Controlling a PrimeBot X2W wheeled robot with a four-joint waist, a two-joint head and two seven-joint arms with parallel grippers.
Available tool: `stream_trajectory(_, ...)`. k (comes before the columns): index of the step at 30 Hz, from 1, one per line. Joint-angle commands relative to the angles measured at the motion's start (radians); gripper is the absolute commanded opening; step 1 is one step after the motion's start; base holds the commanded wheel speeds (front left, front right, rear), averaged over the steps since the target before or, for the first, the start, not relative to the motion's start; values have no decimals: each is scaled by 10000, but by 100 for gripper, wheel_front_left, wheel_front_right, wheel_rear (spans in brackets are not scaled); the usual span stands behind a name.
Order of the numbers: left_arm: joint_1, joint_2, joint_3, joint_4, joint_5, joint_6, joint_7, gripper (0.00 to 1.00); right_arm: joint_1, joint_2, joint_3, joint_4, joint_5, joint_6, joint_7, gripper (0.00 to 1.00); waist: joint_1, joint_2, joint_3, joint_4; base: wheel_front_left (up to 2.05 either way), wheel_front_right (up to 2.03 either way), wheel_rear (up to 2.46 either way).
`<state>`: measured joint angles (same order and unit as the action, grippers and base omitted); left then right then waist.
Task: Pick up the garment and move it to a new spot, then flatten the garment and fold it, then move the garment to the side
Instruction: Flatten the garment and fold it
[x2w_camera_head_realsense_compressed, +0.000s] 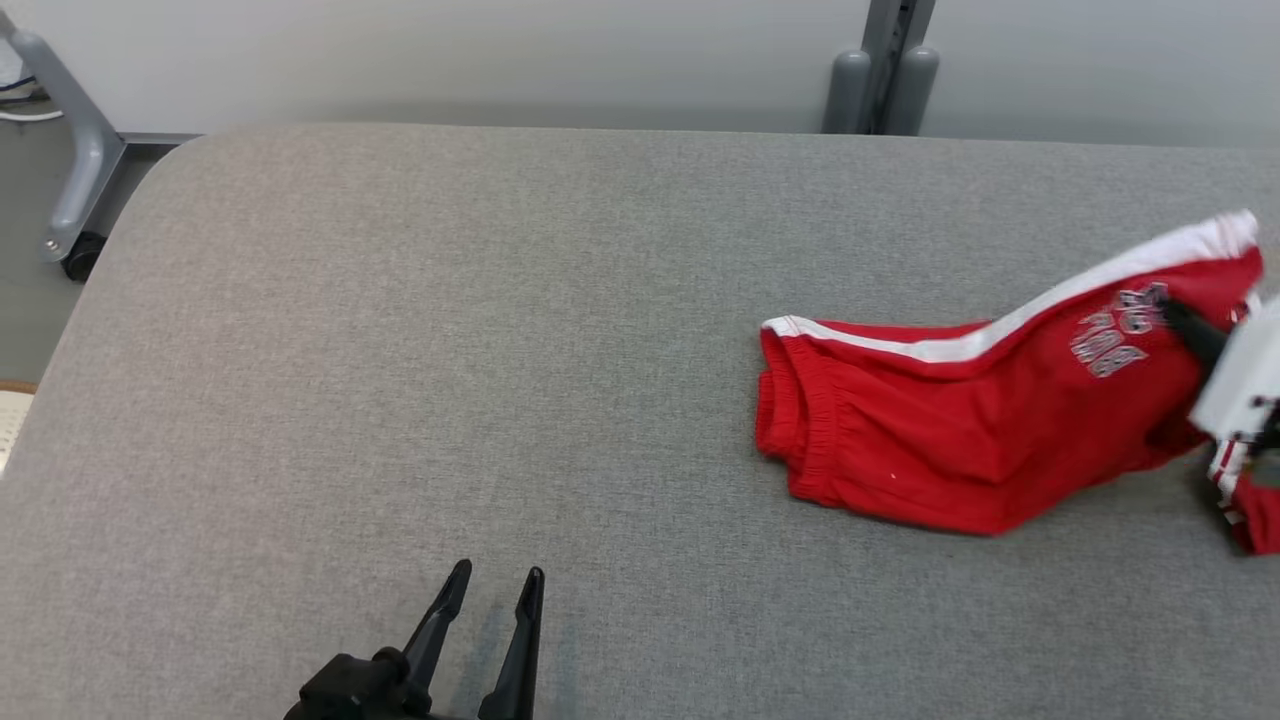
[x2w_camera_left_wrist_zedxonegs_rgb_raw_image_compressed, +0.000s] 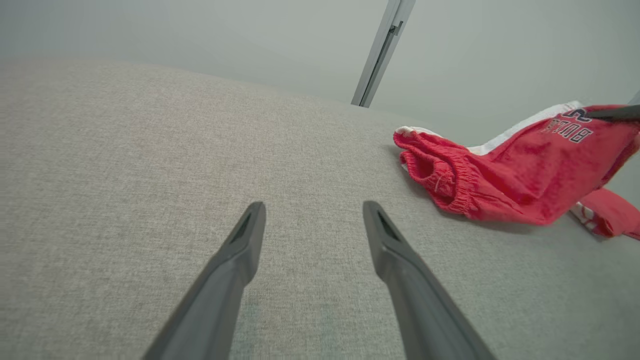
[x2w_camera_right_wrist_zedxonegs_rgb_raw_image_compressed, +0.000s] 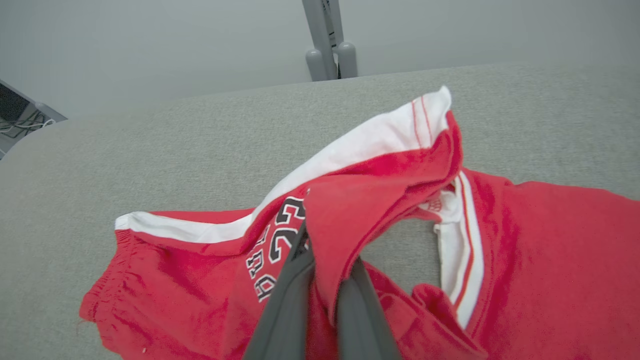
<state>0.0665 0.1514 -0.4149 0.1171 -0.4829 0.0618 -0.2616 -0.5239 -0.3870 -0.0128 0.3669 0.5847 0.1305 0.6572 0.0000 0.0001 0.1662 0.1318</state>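
1. A pair of red shorts is seen crumpled, not spread flat, on the right part of a grey padded table.
2. The gathered waistband is turned toward the middle of the table and is rested on its surface. A white stripe is run along the far edge of the shorts, and pale lettering is printed on one leg.
3. The right gripper is closed on the shorts. In the right wrist view a fold of red cloth is pinched between its two dark fingers, just beside the lettering.
4. The gripped leg is raised off the table, so the cloth is sloped up from the waistband to the gripper.
5. A separate red garment is left lying on the table, to the right of the gripper.
6. The left gripper is spread wide with nothing between its fingers. It is held low over bare table near the front edge, well apart from the shorts. The surface is not touched.
7. A pale wall and a grey post are seen behind the table, and a grey frame leg with a wheel is seen at the far left corner.
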Motion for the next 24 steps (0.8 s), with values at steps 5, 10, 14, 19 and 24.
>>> stream_trajectory(5, -40, -282, 115, 89, 320, -270, -45, 100, -67, 1580, 566, -988, -568, 5, 397, 0, 0, -1, 129, 209, 0, 0, 0)
stream_trajectory(10, -298, -480, 188, 274, 516, -499, -46, 100, 300, 2899, 1173, -1134, -1239, 5, 301, 0, 0, -1, 222, 514, 0, 0, 0)
stream_trajectory(14, -354, -532, 357, 429, 638, -606, -44, 100, 511, 3267, 1442, -894, -1550, 5, -77, 0, 0, -1, 218, 682, 0, 0, 0)
stream_trajectory(19, -216, -627, 498, 581, 727, -712, -46, 100, 633, 3342, 1575, -484, -1655, 5, -476, 0, 0, -1, 196, 742, 0, 0, 0)
stream_trajectory(24, -149, -727, 584, 740, 802, -794, -44, 100, 522, 3350, 2064, -181, -1158, 5, -998, 100, 0, -1, 74, 647, 0, 0, 0)
